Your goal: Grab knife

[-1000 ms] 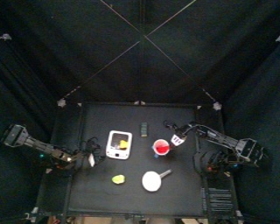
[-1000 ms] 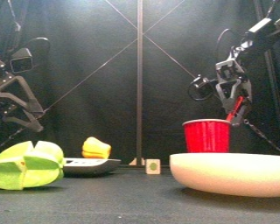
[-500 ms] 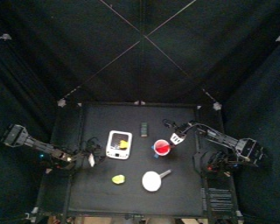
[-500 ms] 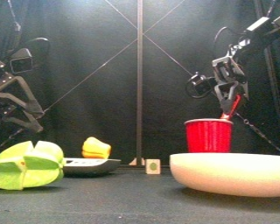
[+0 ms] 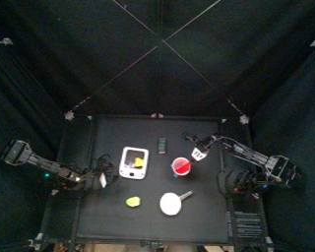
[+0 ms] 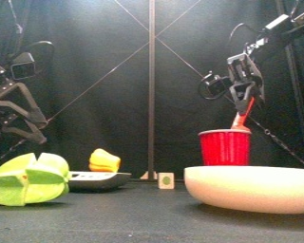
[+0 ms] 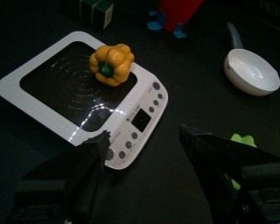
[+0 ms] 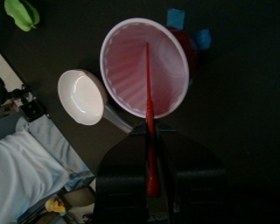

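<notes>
Knife: a slim, straight red utensil standing tilted in the red cup, its lower end inside the cup and its upper end rising above the rim into the right gripper. In the right wrist view the red strip runs from the cup's interior straight between the two dark jaws, which sit close against it on both sides, pinching it. In the front view the knife spans the gap between the cup's rim and the gripper hanging above it.

From above, the red cup stands at about 3 o'clock from the middle of the table. The white board, carrying a yellow pepper, lies at about 9 o'clock. A white bowl with a short handle rests at about 5 o'clock, a green object at about 7 o'clock, and a dark bar at about 12 o'clock.

The left gripper is held near the table's 9 o'clock edge, just beside the board, its jaws spread wide with nothing between them.
</notes>
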Robot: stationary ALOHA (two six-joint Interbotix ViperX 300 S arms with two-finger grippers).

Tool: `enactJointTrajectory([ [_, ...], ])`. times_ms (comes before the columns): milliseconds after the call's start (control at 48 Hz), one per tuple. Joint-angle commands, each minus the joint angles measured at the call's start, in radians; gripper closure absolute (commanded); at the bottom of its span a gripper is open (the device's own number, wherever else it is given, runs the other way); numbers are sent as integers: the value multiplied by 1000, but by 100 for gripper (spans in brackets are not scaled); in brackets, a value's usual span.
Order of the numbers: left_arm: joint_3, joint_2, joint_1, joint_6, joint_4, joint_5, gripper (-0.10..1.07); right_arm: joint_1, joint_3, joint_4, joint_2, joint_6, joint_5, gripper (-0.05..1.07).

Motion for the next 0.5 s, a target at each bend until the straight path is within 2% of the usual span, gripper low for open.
enactJointTrajectory([
  [0, -9, 0, 2, 0, 3, -2, 1, 2, -41, -12, -46, -3, 2, 68],
  [479, -9, 0, 2, 0, 3, -2, 1, 2, -26, -35, -120, -6, -3, 68],
])
